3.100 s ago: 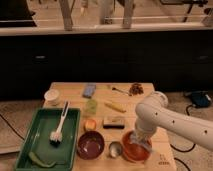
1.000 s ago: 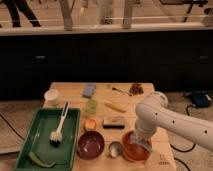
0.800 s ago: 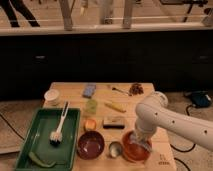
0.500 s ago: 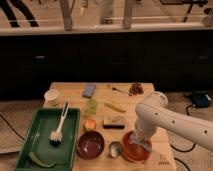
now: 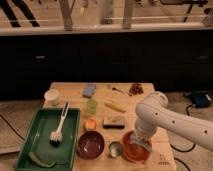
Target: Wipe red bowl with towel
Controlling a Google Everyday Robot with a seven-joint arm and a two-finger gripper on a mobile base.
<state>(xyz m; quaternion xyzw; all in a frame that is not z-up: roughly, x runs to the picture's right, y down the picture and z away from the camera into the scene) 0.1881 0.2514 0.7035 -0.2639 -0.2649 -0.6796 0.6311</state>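
A red-orange bowl [image 5: 131, 150] sits at the front right of the wooden table [image 5: 75, 90]. My gripper [image 5: 139, 140] hangs from the white arm [image 5: 165, 119], which comes in from the right, and is above this bowl. The gripper hides much of the bowl's inside. A second, dark red bowl [image 5: 90, 145] stands empty just to the left.
A green tray [image 5: 25, 145] at the front left holds a dish brush [image 5: 57, 131] and a green vegetable [image 5: 42, 160]. Between the bowls stands a small metal cup [image 5: 115, 148]. Farther back are an orange fruit [image 5: 90, 124], dark block [image 5: 114, 122], green cup [image 5: 91, 106], yellow item [image 5: 115, 106], blue sponge [image 5: 89, 90] and white cup [image 5: 51, 96].
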